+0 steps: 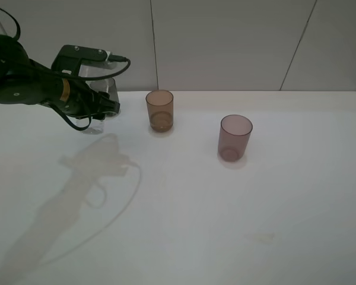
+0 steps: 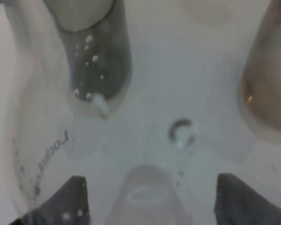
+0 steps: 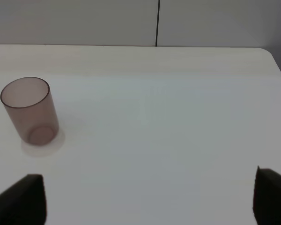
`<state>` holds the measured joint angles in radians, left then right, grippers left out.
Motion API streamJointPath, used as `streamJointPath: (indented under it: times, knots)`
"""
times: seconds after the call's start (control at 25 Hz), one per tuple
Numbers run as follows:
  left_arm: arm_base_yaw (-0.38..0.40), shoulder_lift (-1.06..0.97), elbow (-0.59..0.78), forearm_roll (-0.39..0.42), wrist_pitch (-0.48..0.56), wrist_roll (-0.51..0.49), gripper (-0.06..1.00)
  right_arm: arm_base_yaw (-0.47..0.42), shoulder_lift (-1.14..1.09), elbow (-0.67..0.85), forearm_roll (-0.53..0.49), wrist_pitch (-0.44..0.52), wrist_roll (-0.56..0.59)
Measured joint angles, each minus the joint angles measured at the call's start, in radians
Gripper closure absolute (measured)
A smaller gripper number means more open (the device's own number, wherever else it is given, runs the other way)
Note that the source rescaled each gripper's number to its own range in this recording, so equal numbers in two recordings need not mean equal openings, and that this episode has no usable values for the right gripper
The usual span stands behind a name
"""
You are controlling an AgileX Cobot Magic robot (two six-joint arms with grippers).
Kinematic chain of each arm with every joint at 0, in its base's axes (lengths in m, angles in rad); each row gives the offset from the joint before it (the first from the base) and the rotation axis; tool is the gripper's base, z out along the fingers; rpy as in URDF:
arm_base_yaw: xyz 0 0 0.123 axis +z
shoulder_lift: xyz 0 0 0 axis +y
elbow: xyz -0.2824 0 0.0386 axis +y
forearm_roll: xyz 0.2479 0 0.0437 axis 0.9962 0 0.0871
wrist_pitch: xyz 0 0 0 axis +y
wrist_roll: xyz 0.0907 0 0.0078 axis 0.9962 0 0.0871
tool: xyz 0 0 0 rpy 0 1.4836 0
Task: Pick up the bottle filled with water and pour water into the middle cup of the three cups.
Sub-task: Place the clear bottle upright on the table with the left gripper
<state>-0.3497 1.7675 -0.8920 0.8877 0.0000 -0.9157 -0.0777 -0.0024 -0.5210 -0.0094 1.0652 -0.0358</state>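
Jaws of the left gripper [image 1: 105,105] are clenching the bottle [image 1: 104,85] at the left rear of the table [image 1: 225,225], left of the middle cup [image 1: 159,110], seemingly gripping its body so the uncapped neck is pointing up and the water [image 2: 145,117] is not spilling. Meanwhile jaws of the right gripper [image 3: 145,197] are standing spread wide and empty, facing the mauve cup [image 3: 30,110], likely leaving the pour to the left arm.

On the worktop [image 1: 184,225] the middle cup [image 1: 159,110] stands upright toward the back. The right-hand cup [image 1: 235,138] stands to its right and nearer the front, well apart. Left of the middle cup, the bottle [image 1: 102,89] sits between the jaws of the left gripper [image 1: 105,107]. The third cup [image 2: 96,56] stands beyond the bottle.
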Motion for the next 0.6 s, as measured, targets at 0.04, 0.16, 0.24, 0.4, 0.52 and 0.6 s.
streamJointPath:
  times: [0.04,0.16,0.24,0.4,0.52,0.6]
  knots:
    - [0.013,0.0,0.002,0.022,-0.016,0.006,0.93,0.0,0.0,0.0,0.0,0.0,0.0]
    - [0.045,0.011,0.002,0.059,-0.096,0.033,0.93,0.0,0.0,0.0,0.0,0.0,0.0]
    - [0.054,0.033,0.002,0.055,-0.166,0.081,0.93,0.0,0.0,0.0,0.0,0.0,0.0]
    - [0.055,0.091,0.002,-0.082,-0.249,0.305,0.93,0.0,0.0,0.0,0.0,0.0,0.0]
    - [0.054,0.119,0.009,-0.245,-0.28,0.509,0.93,0.0,0.0,0.0,0.0,0.0,0.0]
    - [0.054,0.133,0.026,-0.342,-0.33,0.617,0.93,0.0,0.0,0.0,0.0,0.0,0.0]
